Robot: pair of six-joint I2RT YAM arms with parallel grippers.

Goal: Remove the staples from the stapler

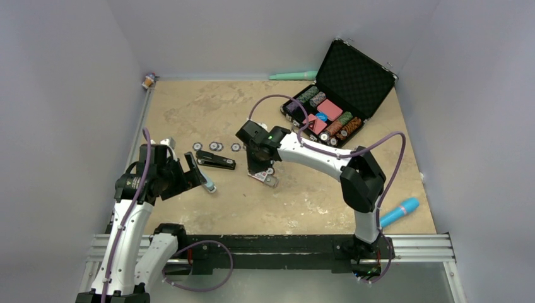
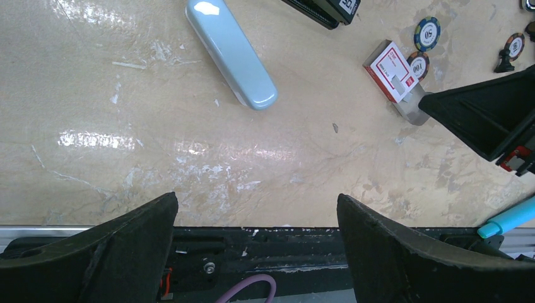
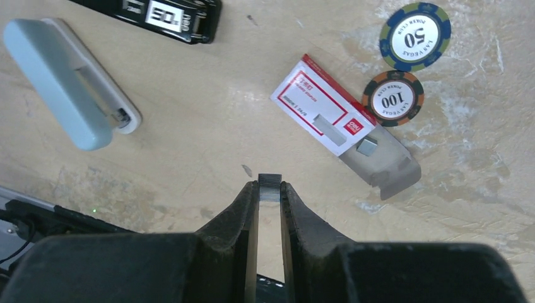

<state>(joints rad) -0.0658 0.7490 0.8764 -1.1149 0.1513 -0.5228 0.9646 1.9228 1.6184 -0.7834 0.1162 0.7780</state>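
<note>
Plain grey walls (image 1: 63, 63) enclose a mottled beige table (image 1: 202, 107).

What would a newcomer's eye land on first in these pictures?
The open black case holding chip stacks at the table's far right corner stands out first. Next, the right gripper is shut on a tiny strip of staples, near a red-and-white box and two loose chips. The black stapler lies between the arms, with the left gripper open close by.

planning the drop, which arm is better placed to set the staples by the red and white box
Right. The right gripper is shut on the staples, close to the red-and-white box; the left gripper is open and empty.
</note>
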